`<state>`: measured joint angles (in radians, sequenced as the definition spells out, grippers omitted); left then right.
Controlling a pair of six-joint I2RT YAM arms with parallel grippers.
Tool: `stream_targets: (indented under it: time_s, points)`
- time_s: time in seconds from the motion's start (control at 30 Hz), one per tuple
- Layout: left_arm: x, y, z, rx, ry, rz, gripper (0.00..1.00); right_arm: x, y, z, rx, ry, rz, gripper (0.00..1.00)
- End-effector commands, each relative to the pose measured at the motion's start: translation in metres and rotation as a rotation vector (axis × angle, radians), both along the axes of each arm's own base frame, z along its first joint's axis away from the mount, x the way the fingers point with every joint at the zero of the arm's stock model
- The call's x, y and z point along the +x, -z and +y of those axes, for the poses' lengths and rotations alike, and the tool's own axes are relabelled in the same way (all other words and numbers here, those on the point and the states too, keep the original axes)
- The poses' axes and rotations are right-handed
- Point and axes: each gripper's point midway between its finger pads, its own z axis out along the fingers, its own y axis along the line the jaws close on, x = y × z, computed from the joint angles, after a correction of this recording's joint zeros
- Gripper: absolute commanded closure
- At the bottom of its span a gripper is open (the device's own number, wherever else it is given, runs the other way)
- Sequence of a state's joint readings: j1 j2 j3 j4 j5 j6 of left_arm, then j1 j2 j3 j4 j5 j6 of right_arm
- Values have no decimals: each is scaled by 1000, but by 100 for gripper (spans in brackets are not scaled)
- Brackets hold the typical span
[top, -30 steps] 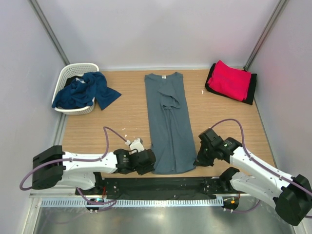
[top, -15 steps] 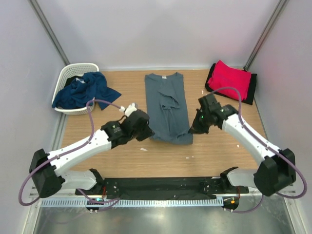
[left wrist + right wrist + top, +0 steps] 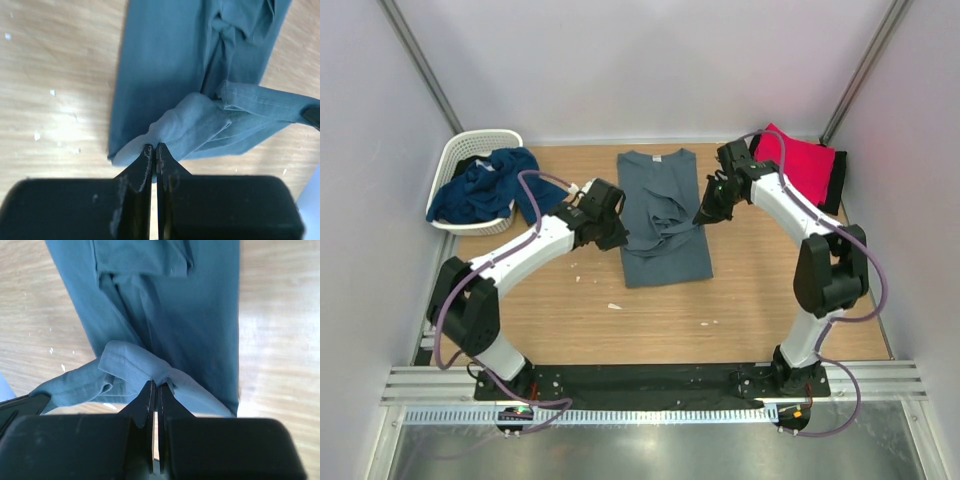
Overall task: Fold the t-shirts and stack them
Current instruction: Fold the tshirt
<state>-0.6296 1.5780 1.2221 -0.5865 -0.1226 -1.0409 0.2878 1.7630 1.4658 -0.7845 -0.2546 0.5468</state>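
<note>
top external: slate grey-blue t-shirt (image 3: 665,200) lies flat on the desk (image 3: 770,290), about mid-width, collar toward the far edge. its lower part is doubled up over the upper part, with the fold edge on the near side.
left gripper (image 3: 618,238) is clenched on the hem corner at the shirt's left edge. right gripper (image 3: 702,216) is clenched on the hem corner at its right edge.
left wrist: jaws pressed together, a bunch of hem cloth pinched at the tips, hem raised off the layer below.
right wrist: same, stitched hem pinched at the tips, cloth sagging between the two grips.
red t-shirt (image 3: 795,165) lies folded on top of a black t-shirt (image 3: 835,188) at the far right corner.
navy blue t-shirt (image 3: 490,188) is crumpled and draped over the white basket (image 3: 470,143) at the far left.
</note>
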Motion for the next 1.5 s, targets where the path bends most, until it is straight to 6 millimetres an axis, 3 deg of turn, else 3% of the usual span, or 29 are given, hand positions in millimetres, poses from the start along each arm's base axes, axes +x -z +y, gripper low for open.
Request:
stream_targets:
  time_s: [0.0,0.13,0.47,0.67,0.87,0.97,1.0,1.07,1.1,1.2,1.23,1.3,1.37,1.4,1.47]
  points:
    - [28,-11,-5,-38,39,-44,100,31,-10,4,36,-16,-64,99]
    - [50,-6,-9,-41,61,-41,100,51,-1,1,43,9,-52,99]
    - [85,17,-8,-22,105,-21,100,70,37,-5,30,28,11,99]
    - [97,37,-11,-9,127,-3,100,89,42,-6,16,36,-16,99]
    - [121,32,-5,2,121,-58,100,104,48,-14,0,53,-32,98]
    - [131,28,-5,-1,140,-93,89,108,48,-19,-23,75,-45,80]
    - [134,26,-3,13,143,-111,80,108,45,-21,-31,81,-53,66]
    - [139,19,-1,17,143,-145,66,113,29,-25,-44,98,-104,53]
    - [140,19,1,21,144,-151,50,114,22,-26,-47,101,-122,44]
    - [136,-1,4,-3,158,-177,28,114,-16,-29,-42,108,-203,41]
    - [130,-22,3,-24,167,-208,24,110,-24,-29,-37,109,-215,39]
    - [113,-26,9,-35,169,-208,18,97,-46,-29,-28,100,-260,38]
    - [92,-42,12,-42,160,-243,15,89,-54,-24,-21,78,-299,41]
    - [80,-42,7,-52,172,-246,15,75,-54,-20,-15,58,-303,43]
    - [64,-60,-2,-97,179,-299,14,68,-50,-14,-12,37,-320,44]
